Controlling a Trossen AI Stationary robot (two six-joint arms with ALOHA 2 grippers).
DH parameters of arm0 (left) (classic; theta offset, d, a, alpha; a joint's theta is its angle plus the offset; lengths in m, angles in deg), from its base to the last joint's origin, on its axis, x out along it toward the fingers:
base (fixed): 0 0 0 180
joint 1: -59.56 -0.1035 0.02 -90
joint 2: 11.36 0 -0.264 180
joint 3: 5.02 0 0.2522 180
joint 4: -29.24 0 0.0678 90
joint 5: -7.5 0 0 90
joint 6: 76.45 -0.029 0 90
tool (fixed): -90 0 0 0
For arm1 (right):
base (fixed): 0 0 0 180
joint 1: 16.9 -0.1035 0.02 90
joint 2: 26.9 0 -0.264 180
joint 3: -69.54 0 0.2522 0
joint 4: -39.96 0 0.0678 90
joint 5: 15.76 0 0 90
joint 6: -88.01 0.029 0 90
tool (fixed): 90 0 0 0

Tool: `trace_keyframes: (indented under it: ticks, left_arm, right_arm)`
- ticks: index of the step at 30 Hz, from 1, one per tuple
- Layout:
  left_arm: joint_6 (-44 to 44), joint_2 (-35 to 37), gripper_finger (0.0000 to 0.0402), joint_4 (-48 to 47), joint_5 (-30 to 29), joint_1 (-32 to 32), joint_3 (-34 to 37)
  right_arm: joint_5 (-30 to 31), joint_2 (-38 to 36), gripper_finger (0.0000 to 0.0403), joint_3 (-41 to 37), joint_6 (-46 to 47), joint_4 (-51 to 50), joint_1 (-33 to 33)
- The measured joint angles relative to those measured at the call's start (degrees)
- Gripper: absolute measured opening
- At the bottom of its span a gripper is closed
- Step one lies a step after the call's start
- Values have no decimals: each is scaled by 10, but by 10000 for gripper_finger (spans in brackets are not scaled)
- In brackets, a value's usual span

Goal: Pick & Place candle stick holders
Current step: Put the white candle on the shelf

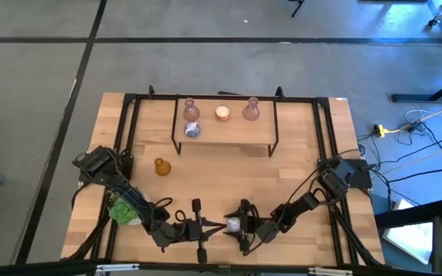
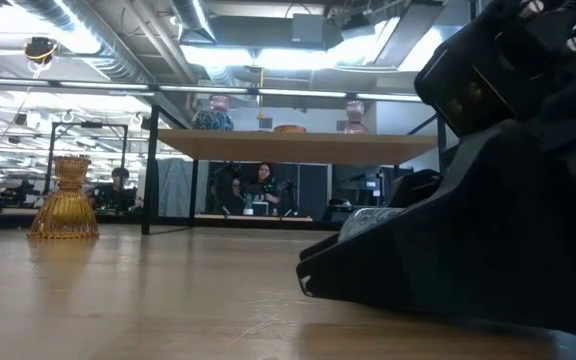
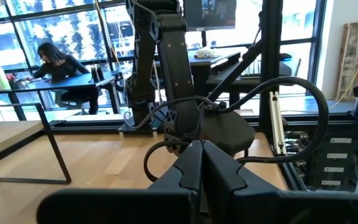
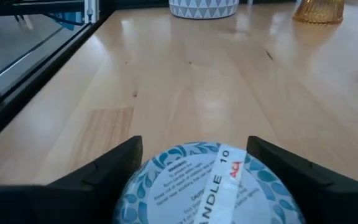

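My right gripper (image 1: 236, 225) is low over the table's near edge, shut on a silvery-blue round holder (image 4: 205, 183), which also shows in the high view (image 1: 234, 224). My left gripper (image 1: 218, 225) is shut and empty, its tips pointing at that holder from the left; its shut fingers show in the left wrist view (image 3: 201, 171). On the shelf (image 1: 225, 139) at the far side stand two pink holders (image 1: 190, 110) (image 1: 251, 110), a cream one (image 1: 222, 113) and a second silvery-blue one (image 1: 192, 129). An amber holder (image 1: 162, 166) stands on the table in front of the shelf, on the left. My right gripper pinches the round holder's body between its two fingers (image 4: 107, 174), one on each side. The fingers come in about level from the table's right. The holder's labelled flat face (image 4: 219, 180) is turned toward the wrist. Whether it rests on the table, I cannot tell.
A green succulent (image 1: 125, 211) in a pale patterned pot (image 4: 204, 6) stands at the near left beside my left arm. The shelf's black legs (image 1: 176, 146) stand mid-table. Bare wood lies between the shelf and the grippers.
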Motion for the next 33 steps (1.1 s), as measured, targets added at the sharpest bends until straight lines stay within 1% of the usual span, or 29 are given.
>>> trace_keyframes:
  ticks: [4,7,11,15,18,22,24,26,28,30,33]
  left_arm:
    - [0,0,2,0,0,0,0]
    - [0,0,2,0,0,0,0]
    - [0,0,2,0,0,2,0]
    - [0,0,2,0,1,8,0]
    - [0,0,2,0,1,11,0]
    - [0,0,2,2,1,15,0]
    - [0,0,2,5,2,17,0]
    - [-1,0,2,8,2,19,0]
    - [-1,0,2,12,2,23,0]
    - [-1,0,2,18,3,26,0]
    - [-1,0,2,18,3,30,0]
  right_arm:
    - [-1,-5,278,-1,6,-4,-1]
    - [-5,-20,278,-2,17,-29,-1]
    - [-12,-63,280,-3,43,-122,-1]
    - [-7,-126,279,-5,49,-230,-1]
    - [5,-193,279,-3,40,-293,3]
    - [37,-285,281,-3,20,-402,19]
    - [67,-335,281,-3,8,-450,33]
    - [101,-380,281,-3,-4,-494,51]
    - [118,-422,281,-3,-18,-525,75]
    - [120,-458,281,-3,-36,-536,104]
    - [120,-492,282,-2,-63,-549,153]
